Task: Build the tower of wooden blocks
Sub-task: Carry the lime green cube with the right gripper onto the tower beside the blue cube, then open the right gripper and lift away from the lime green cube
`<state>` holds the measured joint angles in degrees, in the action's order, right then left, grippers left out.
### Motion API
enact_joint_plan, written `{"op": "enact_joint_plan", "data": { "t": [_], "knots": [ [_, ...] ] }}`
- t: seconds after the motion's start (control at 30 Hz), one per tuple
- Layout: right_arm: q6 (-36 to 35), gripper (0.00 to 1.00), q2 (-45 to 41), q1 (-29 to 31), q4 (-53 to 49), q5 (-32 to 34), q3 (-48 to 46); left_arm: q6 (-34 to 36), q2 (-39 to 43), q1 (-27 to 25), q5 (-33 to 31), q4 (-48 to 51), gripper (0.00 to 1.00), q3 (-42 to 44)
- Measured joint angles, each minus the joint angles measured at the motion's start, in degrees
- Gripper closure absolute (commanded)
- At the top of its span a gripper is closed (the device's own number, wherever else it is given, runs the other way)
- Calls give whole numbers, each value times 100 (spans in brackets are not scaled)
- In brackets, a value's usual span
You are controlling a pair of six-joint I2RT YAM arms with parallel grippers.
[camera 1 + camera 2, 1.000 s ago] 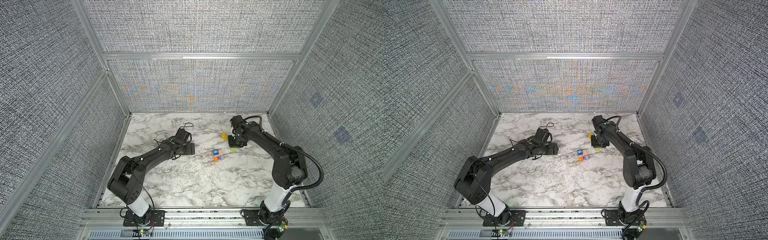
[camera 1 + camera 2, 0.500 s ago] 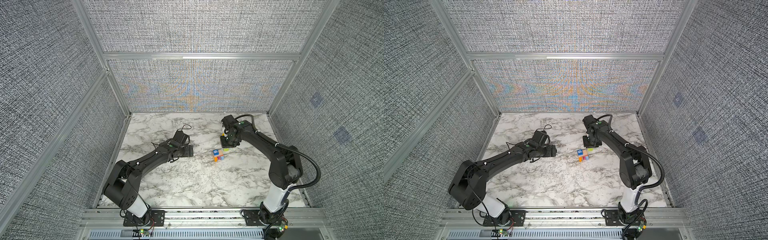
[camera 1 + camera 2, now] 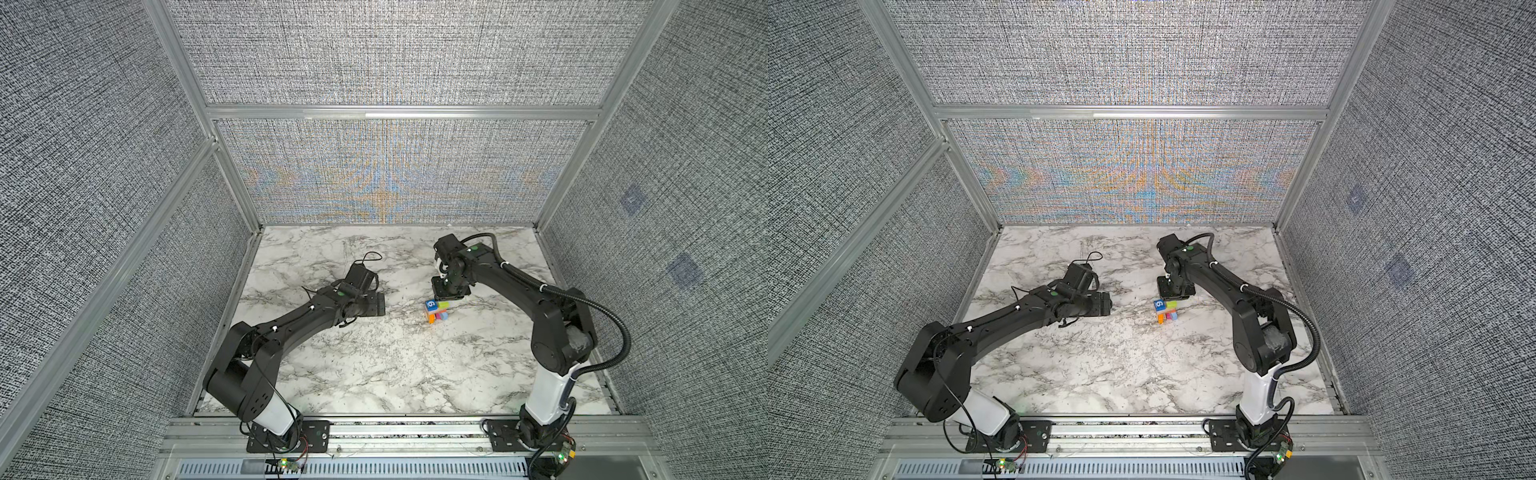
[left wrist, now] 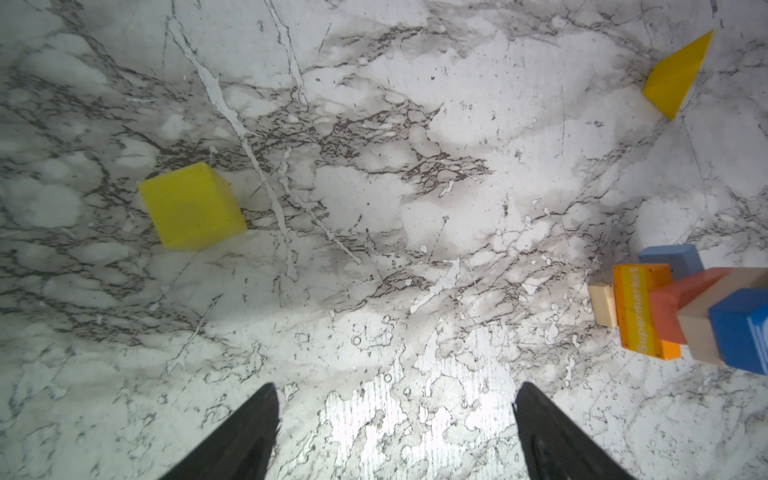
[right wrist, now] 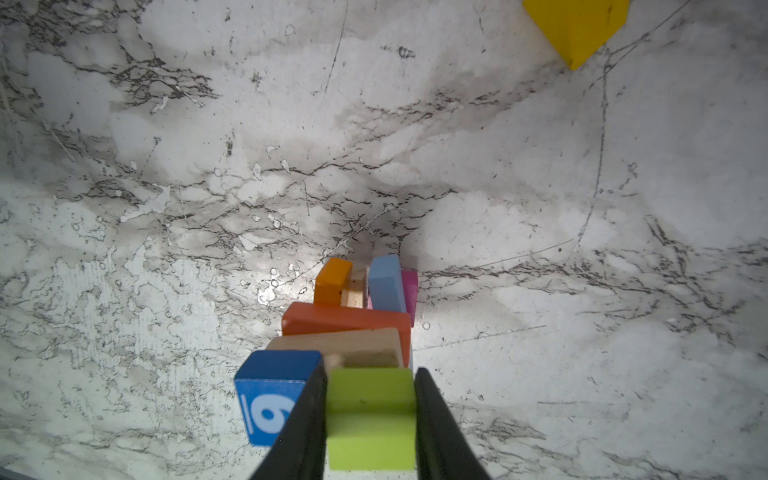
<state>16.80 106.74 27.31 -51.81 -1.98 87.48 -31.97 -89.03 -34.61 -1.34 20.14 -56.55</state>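
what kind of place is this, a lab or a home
Probably a robot lab cell: left arm and right arm bolted to an aluminium rail, grey fabric panels walling in a marble table, a small block tower.

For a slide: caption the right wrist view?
Right gripper shut on lime green block beside the blue numbered block atop the tower; yellow wedge lies apart.

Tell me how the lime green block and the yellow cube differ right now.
Grip: the lime green block is clamped in the right gripper; the yellow cube is touched by nothing, the open left gripper being apart from it.
Place: the lime green block is at the top of the tower, beside the blue numbered block; the yellow cube lies alone on the table.
Shared: both are plain painted blocks.
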Motion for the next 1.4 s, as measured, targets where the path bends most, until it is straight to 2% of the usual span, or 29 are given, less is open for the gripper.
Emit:
{"op": "enact_joint_plan", "data": {
  "t": [0.27, 0.47, 1.0, 1.23, 1.4],
  "knots": [
    [0, 72, 26, 37, 17, -17, 35, 0, 22, 0, -2, -24, 10, 2],
    [7, 63, 42, 37, 20, -17, 37, 0, 22, 0, 0, -33, 10, 4],
    [22, 49, 4, 35, -31, 136, 122, 0, 15, 0, -2, -28, 10, -24],
    [-26, 36, -227, 57, -39, 177, 133, 2, 85, 0, -24, 70, 10, -76],
    [-131, 33, -378, 116, -68, 247, 133, 4, 160, 0, -184, 251, 9, -192]
  ]
}}
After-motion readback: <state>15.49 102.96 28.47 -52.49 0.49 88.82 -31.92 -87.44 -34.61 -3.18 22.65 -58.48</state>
